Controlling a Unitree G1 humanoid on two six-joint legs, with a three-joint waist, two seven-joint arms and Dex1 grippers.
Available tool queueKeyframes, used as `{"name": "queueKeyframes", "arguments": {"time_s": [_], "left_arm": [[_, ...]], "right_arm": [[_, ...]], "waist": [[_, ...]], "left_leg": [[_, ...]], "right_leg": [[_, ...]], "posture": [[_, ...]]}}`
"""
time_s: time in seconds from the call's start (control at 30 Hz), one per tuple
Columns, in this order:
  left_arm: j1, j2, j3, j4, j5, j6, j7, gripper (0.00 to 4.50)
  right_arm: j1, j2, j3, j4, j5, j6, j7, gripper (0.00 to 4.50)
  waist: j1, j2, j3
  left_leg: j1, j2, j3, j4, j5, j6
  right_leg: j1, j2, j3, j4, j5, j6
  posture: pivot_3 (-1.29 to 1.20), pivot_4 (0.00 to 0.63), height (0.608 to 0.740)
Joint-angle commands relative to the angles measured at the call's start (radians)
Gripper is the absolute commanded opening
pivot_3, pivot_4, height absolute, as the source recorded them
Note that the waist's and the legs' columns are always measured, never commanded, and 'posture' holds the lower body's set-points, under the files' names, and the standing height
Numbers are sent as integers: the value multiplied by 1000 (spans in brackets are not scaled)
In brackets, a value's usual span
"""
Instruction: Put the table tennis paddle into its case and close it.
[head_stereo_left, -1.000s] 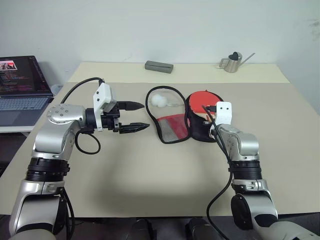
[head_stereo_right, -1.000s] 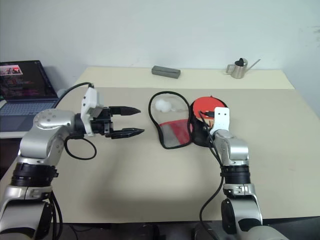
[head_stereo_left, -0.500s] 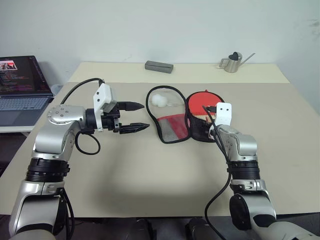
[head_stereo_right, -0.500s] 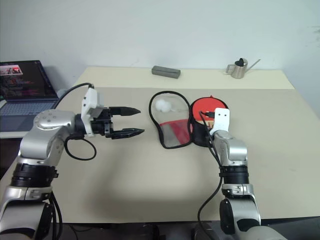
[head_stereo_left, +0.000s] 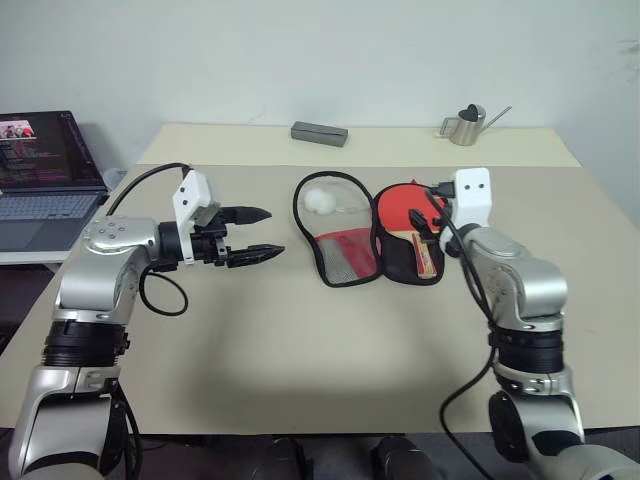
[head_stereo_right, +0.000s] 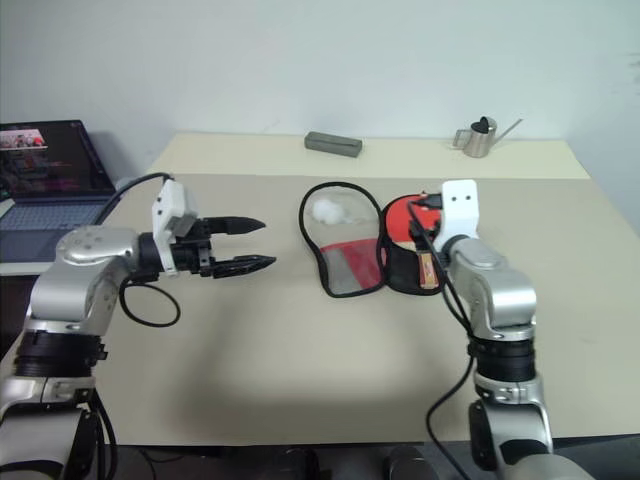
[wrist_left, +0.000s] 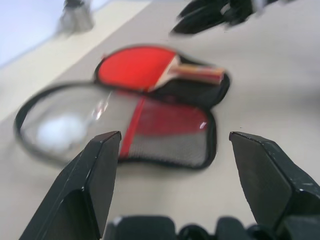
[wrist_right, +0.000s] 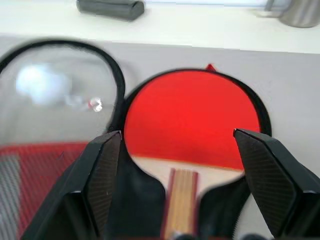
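Paddle (head_stereo_left: 408, 214) lying in unzipped case (head_stereo_left: 345, 245); right hand (head_stereo_left: 428, 226) released above handle; left hand (head_stereo_left: 258, 233) released, apart

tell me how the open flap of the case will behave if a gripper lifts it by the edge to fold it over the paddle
The flap of the case is probably floppy: it looks like thin mesh and fabric lying flat on the table, so it may sag when lifted. It likely weighs little. The white ball inside it could roll or shift. The paddle underneath looks stiff and should stay put.
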Motion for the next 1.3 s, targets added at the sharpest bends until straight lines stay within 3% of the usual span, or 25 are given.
{"name": "queueKeyframes", "arguments": {"time_s": [0.03,0.2,0.37,0.47,0.67,1.0,1.3], "left_arm": [[-14,13,31,16,11,-35,5,3797],[-26,8,33,51,32,-57,28,3797],[-77,3,4,208,116,-104,80,3797],[-116,-13,-30,273,176,-143,103,3797],[-179,-73,-66,367,240,-177,140,3797],[-282,-163,-107,548,342,-234,239,3797],[-398,-259,-150,795,445,-303,384,3797]], "right_arm": [[-6,-56,-15,8,40,-76,105,3896],[-31,-126,-54,45,145,-87,272,3896],[-48,-292,-28,15,268,-63,542,3896],[-96,-352,-44,31,334,-50,631,3896],[-108,-488,21,79,294,-154,785,3896],[-107,-622,72,150,239,-290,947,3896],[-115,-635,61,151,242,-290,966,3896]], "waist": [[-1,0,0],[-1,0,0],[3,0,0],[2,-1,0],[7,-1,1],[9,-2,1],[11,-3,2]], "left_leg": [[0,0,0,0,0,0],[0,0,0,0,0,0],[0,0,0,0,0,0],[0,0,0,0,0,0],[0,0,0,0,0,0],[0,-1,0,1,0,0],[0,0,0,2,0,0]], "right_leg": [[0,0,0,0,0,0],[0,0,0,0,0,0],[0,0,0,0,0,0],[1,0,-1,0,0,0],[1,0,-1,-1,0,0],[1,0,-1,-1,0,0],[1,0,-1,0,0,0]], "posture": [[0,150,740],[0,150,740],[0,150,740],[0,150,740],[0,150,740],[0,150,740],[0,150,740]]}}
